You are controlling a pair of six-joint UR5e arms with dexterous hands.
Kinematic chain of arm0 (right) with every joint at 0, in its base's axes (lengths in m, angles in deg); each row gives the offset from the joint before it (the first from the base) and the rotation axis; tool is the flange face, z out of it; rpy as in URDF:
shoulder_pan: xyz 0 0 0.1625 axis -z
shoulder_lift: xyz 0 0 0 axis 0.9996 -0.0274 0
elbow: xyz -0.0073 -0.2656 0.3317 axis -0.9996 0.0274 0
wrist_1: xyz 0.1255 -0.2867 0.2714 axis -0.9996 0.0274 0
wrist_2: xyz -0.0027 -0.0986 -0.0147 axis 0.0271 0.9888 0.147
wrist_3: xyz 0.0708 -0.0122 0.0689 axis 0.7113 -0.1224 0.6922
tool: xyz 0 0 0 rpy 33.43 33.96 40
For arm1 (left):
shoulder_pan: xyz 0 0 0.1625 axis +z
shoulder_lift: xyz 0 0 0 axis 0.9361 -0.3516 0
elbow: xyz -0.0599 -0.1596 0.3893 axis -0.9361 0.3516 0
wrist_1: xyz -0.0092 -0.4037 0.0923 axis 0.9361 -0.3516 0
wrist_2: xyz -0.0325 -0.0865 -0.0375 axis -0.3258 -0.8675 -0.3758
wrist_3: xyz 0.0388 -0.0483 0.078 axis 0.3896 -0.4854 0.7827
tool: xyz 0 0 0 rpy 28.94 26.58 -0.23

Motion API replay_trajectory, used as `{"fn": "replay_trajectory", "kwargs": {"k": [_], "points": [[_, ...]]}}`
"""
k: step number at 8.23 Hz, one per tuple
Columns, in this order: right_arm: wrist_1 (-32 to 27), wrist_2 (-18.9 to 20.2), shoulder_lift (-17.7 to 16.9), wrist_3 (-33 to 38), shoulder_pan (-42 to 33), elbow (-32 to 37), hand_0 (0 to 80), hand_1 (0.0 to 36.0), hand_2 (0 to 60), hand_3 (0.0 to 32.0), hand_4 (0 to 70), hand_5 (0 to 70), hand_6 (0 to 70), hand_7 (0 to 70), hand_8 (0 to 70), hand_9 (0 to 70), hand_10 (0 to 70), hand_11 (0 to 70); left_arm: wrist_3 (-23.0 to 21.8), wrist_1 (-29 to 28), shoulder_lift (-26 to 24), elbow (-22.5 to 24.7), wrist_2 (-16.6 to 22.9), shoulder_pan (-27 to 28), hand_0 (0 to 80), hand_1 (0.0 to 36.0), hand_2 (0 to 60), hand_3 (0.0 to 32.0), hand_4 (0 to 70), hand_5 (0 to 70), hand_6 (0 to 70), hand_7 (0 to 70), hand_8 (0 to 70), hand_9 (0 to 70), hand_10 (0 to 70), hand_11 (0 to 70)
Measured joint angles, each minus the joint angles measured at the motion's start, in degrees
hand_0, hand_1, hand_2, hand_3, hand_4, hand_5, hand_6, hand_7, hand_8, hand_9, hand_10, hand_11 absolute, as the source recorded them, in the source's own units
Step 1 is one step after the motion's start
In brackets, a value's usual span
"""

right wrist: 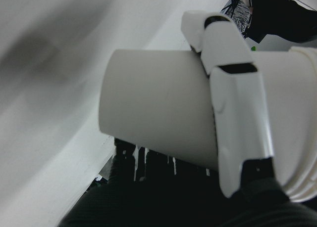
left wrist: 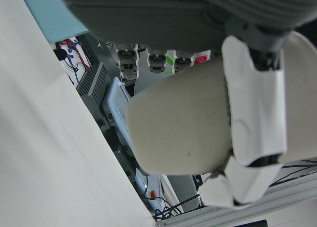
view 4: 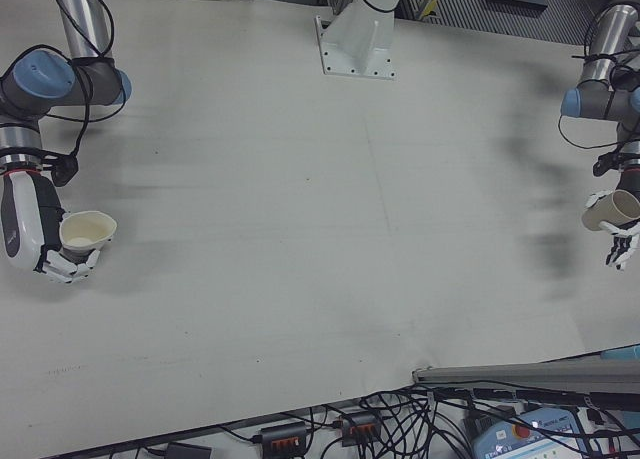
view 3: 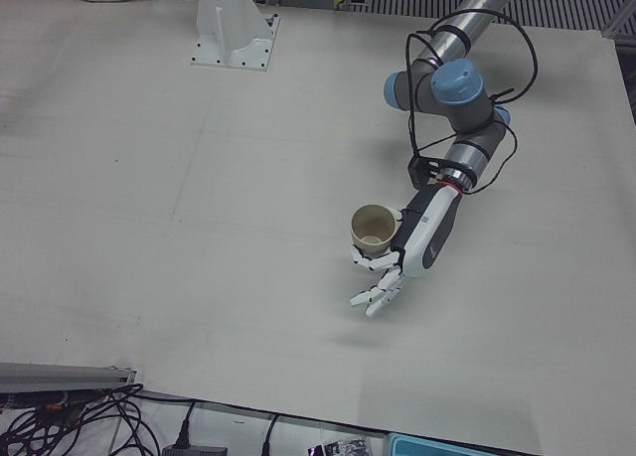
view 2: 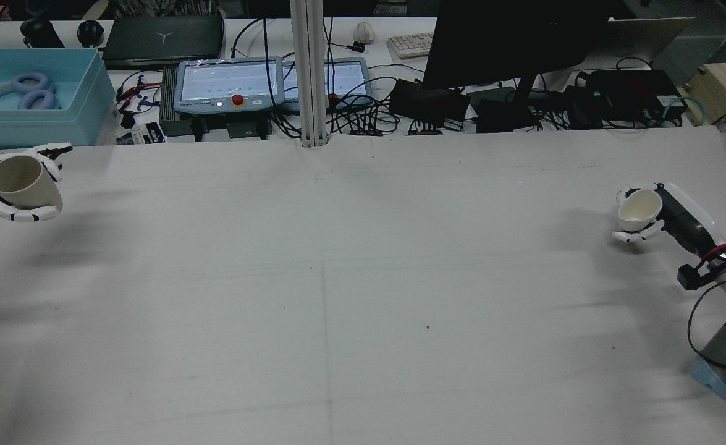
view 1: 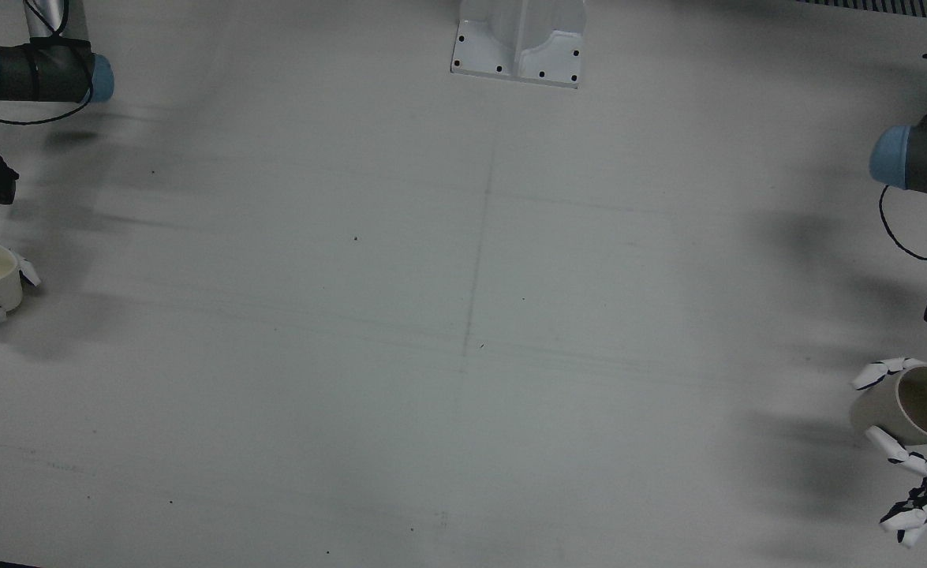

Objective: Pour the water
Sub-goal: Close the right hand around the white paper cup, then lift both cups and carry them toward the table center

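Beige cup (view 3: pixel 373 228) | in left robot hand (view 3: pixel 412 245) (fingers wrapped round)

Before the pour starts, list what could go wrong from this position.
1. The cups are held at opposite table edges: the left robot hand holds the beige cup, the right robot hand the white cup. Carrying them together could slosh whatever is inside.
2. The beige cup already looks tilted in the front view; it could spill early.
3. Only some fingers wrap it, so it might slip.

Front camera looking almost straight down on the white cloth-covered table (view 1: pixel 463 315), rear camera facing forward across it, hand cameras sitting close behind white fingers (left wrist: pixel 255 113), all sharing the tabletop.
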Motion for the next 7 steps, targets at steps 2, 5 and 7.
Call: {"fn": "replay_trajectory", "kwargs": {"k": [2,5,7], "points": [[0.38,-0.39,-1.35,0.21,-0.73,-3.51,80.0,36.0,60.0,0.0,53.5,70.0,70.0,70.0,70.0,70.0,70.0,70.0,0.14,1.06,-0.83,0.36,0.09,0.17,62.0,36.0,60.0,0.0,70.0,70.0,12.6,19.8,9.6,6.0,7.4,12.2],[15.14,0.79,-4.11,0.35,-4.96,-23.20,80.0,36.0,60.0,0.0,53.4,70.0,70.0,70.0,69.6,70.0,70.0,70.0,0.47,8.41,-8.67,2.77,-0.20,3.81,62.9,36.0,60.0,0.0,70.0,70.0,12.6,19.6,9.4,6.1,8.4,13.7],[25.01,3.76,-3.31,0.29,-8.38,-33.16,80.0,36.0,60.0,0.0,56.1,70.0,70.0,70.0,68.7,70.0,68.6,70.0,1.19,14.87,-17.45,3.07,-3.08,12.06,63.4,36.0,60.0,0.0,70.0,70.0,12.5,19.3,9.3,6.1,8.7,14.2]]}}
